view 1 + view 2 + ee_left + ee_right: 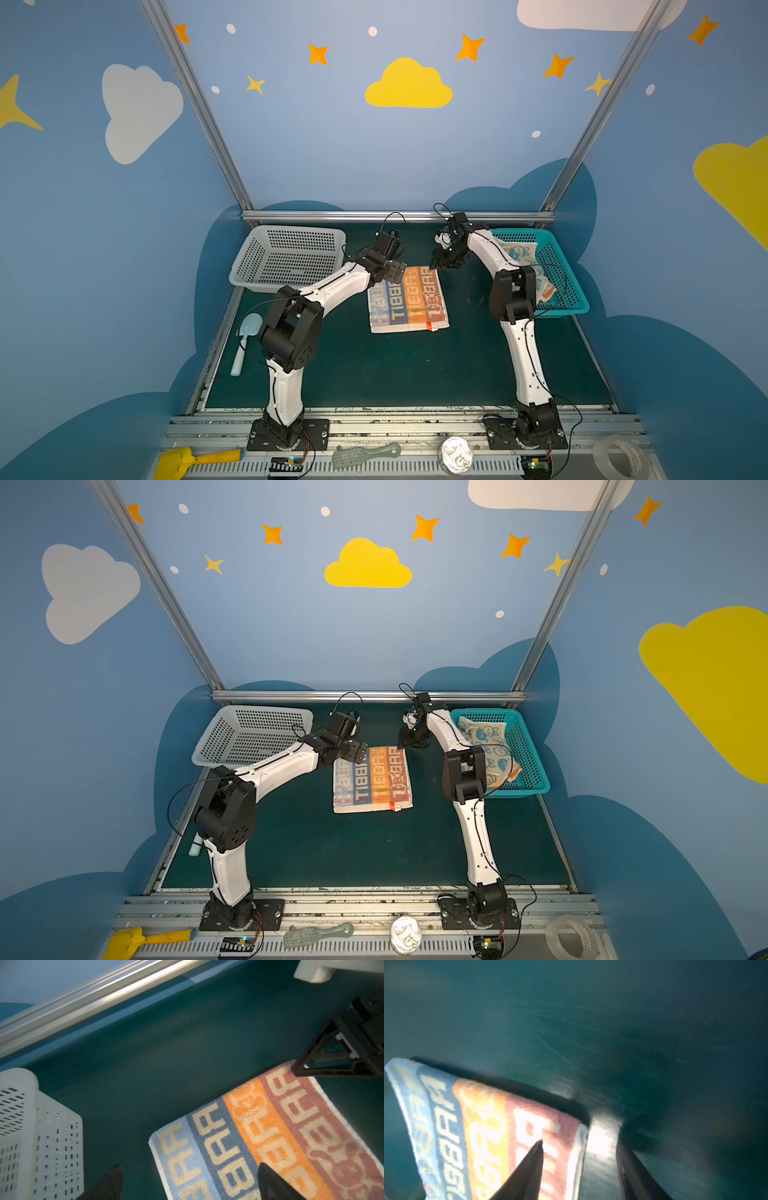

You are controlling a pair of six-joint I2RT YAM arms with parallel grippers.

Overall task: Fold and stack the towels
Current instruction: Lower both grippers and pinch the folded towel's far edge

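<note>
Striped towel (408, 300) is laid flat mid-frame; the left claw (190, 1167) is held spread over its edge. The right claw (579, 1142) is parted astride its upper-right corner.

striped towel (409, 301) corner hidden under left hand (390, 272) (top views), basket towels (486, 739) partly behind right arm (463, 771)

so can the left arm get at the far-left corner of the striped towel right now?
Probably yes. The left arm is over that corner of the striped towel, jaws open and straddling its edge; the white basket sits to the side, apart, and nothing lies on the corner.
</note>
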